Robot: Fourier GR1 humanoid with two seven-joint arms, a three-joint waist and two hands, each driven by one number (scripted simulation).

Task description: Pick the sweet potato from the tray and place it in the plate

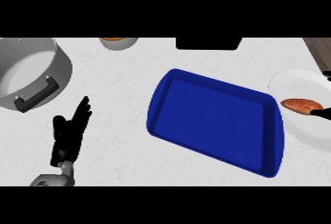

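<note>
The sweet potato, orange-brown and oblong, lies over the white plate at the view's right edge. Only small black parts of my right hand show at that edge. One part touches the potato's right end and another sits higher up over the plate. The rest of that hand is outside the view. The blue tray sits in the middle of the counter with nothing in it. My left hand rests open at the lower left, fingers pointing up, far from the tray.
A grey pot with a black handle stands at the upper left. A small cup with something orange inside is at the top edge. A black object sits at the top centre.
</note>
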